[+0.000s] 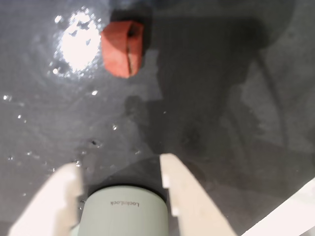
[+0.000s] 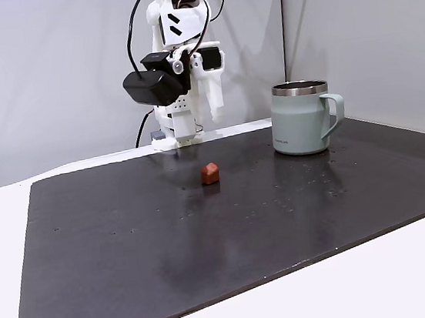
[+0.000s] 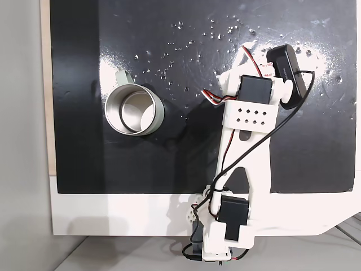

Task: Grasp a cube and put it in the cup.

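Item: my hand. Empty, its two pale fingers spread well apart, held above the dark tabletop; in the wrist view the foot of the cup shows between the fingers at the lower edge.

Item: cube. Small, red-orange, lying loose on the tabletop near my arm's base, untouched; in the wrist view it sits at the top, well ahead of my fingertips beside a bright glare patch.

Item: cup. Upright, handle to the right in a fixed view, well apart from the cube; from above its mouth is open and holds nothing.

Step, as I judge it: approach, grasp not begun. Next I must carry my spread fingers forward to straddle the cube, lower and close.
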